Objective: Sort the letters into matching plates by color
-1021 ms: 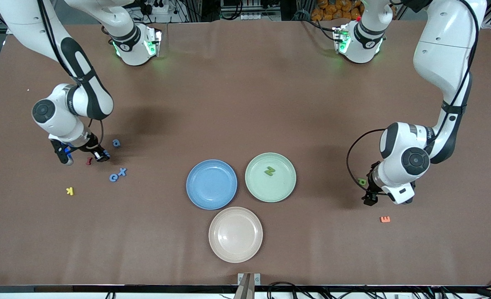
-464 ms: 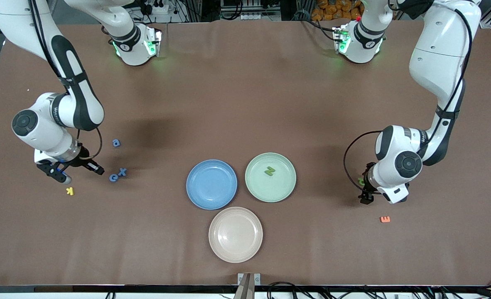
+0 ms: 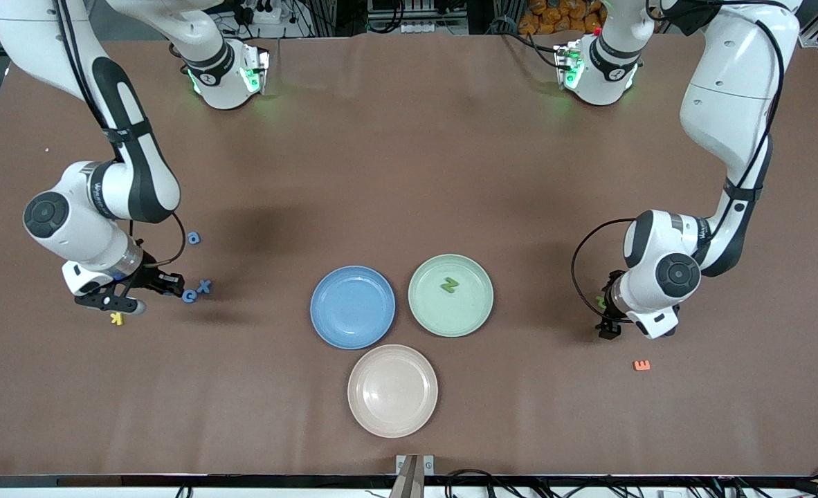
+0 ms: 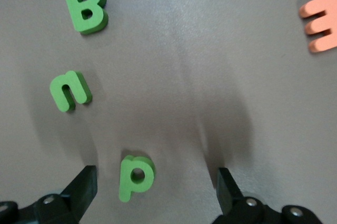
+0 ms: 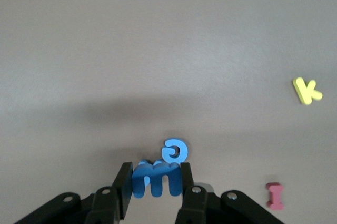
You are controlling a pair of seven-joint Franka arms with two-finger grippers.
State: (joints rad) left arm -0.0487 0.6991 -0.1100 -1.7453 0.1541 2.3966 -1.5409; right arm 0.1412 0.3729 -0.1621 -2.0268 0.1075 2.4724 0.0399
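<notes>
over the table, right gripper (image 5: 155, 182) pinching blue letter m (image 5: 156, 178), left gripper (image 4: 155, 190) agape

table (image 3: 409, 173) | plates: blue (image 3: 352, 306), green (image 3: 450, 295), beige (image 3: 392, 390) | loose foam letters (image 3: 196, 291)

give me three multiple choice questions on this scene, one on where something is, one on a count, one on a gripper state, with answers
1. Where is the green N?
A. in the green plate
B. in the blue plate
C. on the bare table

2. How many green letters show in the left wrist view?
A. one
B. three
C. five

3. What is the right gripper doing?
A. open, holding nothing
B. shut on a blue letter
C. shut on a yellow letter

A: the green N lies in the green plate.
B: B, n, p.
B: the right gripper pinches the blue letter.
</notes>
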